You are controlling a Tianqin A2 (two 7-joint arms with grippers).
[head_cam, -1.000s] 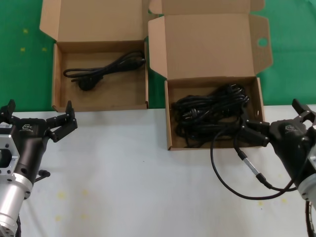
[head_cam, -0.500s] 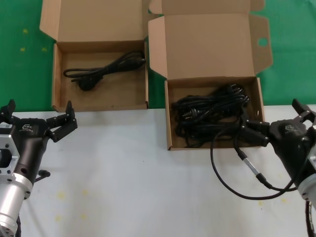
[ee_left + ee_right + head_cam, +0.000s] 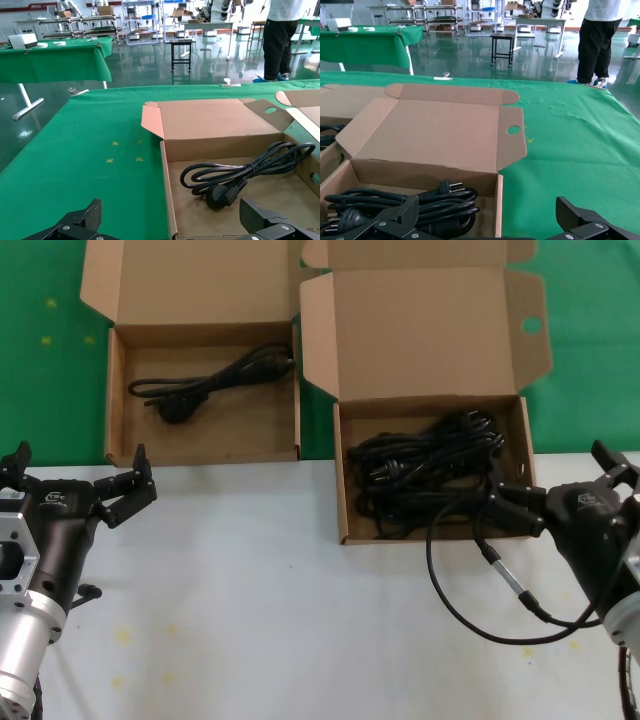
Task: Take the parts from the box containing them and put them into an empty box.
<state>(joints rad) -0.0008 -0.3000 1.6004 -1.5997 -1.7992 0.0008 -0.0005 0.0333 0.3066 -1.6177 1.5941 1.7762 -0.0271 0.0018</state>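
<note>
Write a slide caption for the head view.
Right tool open at the box of tangled power cords; left tool open, idle near the one-cord box.

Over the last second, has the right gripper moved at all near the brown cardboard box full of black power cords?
No. The right gripper sits at the same spot against the near right corner of the brown cardboard box, open, as before.

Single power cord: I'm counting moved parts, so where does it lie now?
In the head view, the single power cord lies alone inside the shallow box at upper left, beside the hole-tabbed box.
</note>
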